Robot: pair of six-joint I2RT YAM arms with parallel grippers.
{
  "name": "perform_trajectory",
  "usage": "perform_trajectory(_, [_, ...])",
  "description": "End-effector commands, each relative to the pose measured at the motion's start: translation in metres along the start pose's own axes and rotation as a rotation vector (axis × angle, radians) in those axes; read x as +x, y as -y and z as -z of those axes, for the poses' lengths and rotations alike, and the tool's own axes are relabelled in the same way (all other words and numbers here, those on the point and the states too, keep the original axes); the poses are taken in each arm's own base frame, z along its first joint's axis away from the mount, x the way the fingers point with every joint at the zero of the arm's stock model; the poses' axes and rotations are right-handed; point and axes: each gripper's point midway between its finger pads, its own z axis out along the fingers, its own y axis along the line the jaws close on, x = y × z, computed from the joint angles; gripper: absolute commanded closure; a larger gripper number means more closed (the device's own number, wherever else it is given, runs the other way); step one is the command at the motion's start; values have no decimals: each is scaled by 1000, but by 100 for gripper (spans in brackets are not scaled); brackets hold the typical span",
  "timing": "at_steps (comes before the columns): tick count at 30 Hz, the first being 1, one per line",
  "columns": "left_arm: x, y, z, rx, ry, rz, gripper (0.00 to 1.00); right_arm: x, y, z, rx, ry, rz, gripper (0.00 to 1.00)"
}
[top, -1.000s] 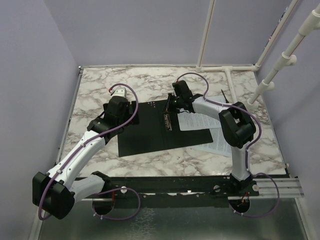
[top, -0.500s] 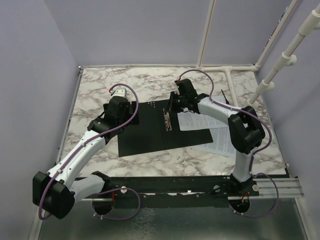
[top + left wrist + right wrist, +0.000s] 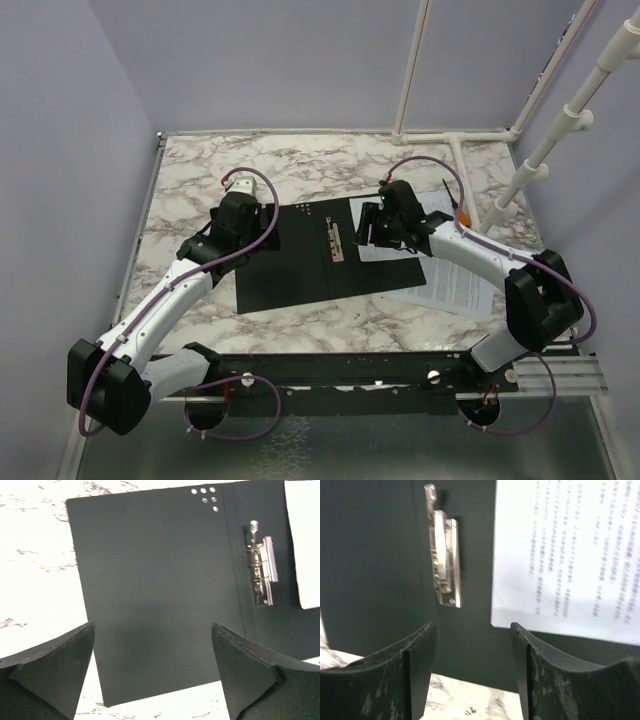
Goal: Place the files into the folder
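On the left, the left end effector (image 3: 152,625) hangs over the left half of the flat black open folder (image 3: 290,265). Its two dark fingers are spread wide and there is nothing between them. The folder lies open and flat on the white counter with grey marble swirls (image 3: 300,170). The inside of the folder is smooth, dull black card. Down its middle fold sits the shiny metal clip (image 3: 262,570). The clip is long and thin and runs from the far side toward the near side.

Just to the right of the clip lies a thin white paper sheet (image 3: 560,555) covered in tiny black print. It rests on the right half of the folder. Its straight edge runs the same way as the clip, with a thin strip of black card between them. It is not under the clip. A second white printed sheet (image 3: 460,288) sticks out past the folder's right edge onto the counter, and the arm hides part of it.

The right end effector (image 3: 472,630) hovers above the spot between the clip and the paper. Its fingers are partly spread and hold nothing. The paper's edge is just to its right, so the right arm is much nearer to the sheets than the left arm. I think the next move belongs to the right arm. The sheets look thin and floppy and lie flat, so pinching an edge could be hard.
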Motion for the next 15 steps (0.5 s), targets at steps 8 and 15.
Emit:
perform_trajectory(8, [5, 51, -6, 240, -69, 31, 1, 16, 56, 49, 225, 89, -42, 17])
perform_trajectory(15, [-17, 83, -12, 313, -58, 73, 1, 20, 76, 64, 298, 150, -102, 13])
